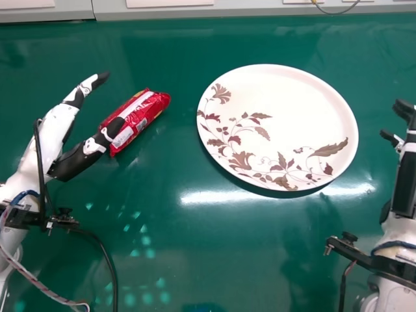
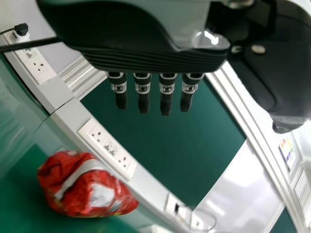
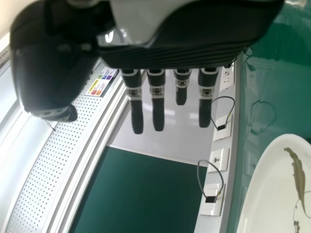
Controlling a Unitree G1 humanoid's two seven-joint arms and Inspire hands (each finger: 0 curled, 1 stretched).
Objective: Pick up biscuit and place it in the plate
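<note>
Now, the left hand [image 1: 60,120] is spread, its thumb well apart from the straight fingers, and it pinches nothing. The biscuit packet [image 1: 147,114] lies aslant on the green table [image 1: 169,260], between the plate's left rim and this hand; the thumb overlaps it, but I cannot tell whether they touch. For a good grasp, the palm should probably come closer, then the fingers close gently around the middle, so that nothing inside breaks. The packet is red, shiny and creased, with pale patches. Beyond the plate [image 1: 279,117], the right hand [image 1: 404,172] is idle, fingers straight.
</note>
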